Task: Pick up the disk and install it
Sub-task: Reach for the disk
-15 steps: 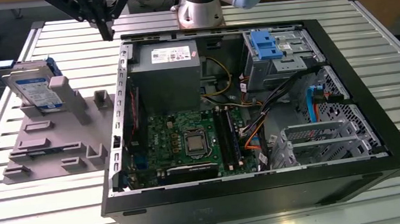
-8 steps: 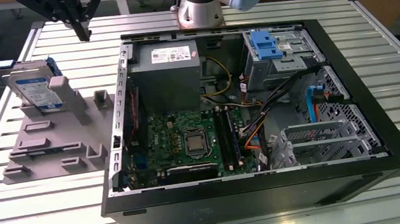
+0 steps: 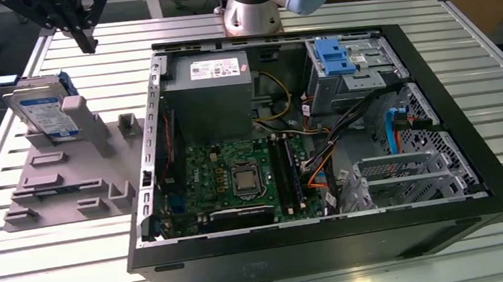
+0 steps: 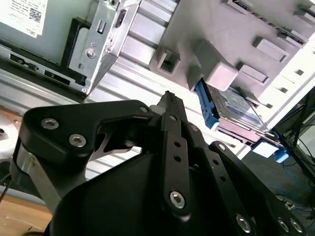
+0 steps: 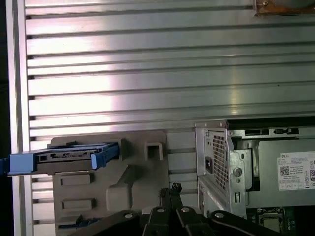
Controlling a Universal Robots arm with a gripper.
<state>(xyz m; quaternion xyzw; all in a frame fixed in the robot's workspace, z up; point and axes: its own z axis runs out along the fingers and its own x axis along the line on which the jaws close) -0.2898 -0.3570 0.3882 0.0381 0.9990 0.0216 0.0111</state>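
The disk (image 3: 44, 111) stands on edge in a grey fixture (image 3: 63, 178) at the exterior view's left, a silver drive with a white-and-blue label and blue side rails. In the first wrist view the disk (image 5: 64, 157) shows edge-on in the fixture; in the second wrist view the disk (image 4: 236, 105) sits behind a grey post. My gripper (image 3: 86, 40) hangs above the table behind the fixture, apart from the disk. Its black fingers are pressed together with nothing between them in both wrist views (image 5: 170, 189) (image 4: 170, 101).
An open computer case (image 3: 472, 163) lies on the slatted table (image 3: 26, 270) to the exterior view's right of the fixture. Inside are a grey power supply (image 3: 206, 87), a motherboard (image 3: 236, 180), a blue bracket (image 3: 333, 55) and a silver cage (image 3: 410, 178).
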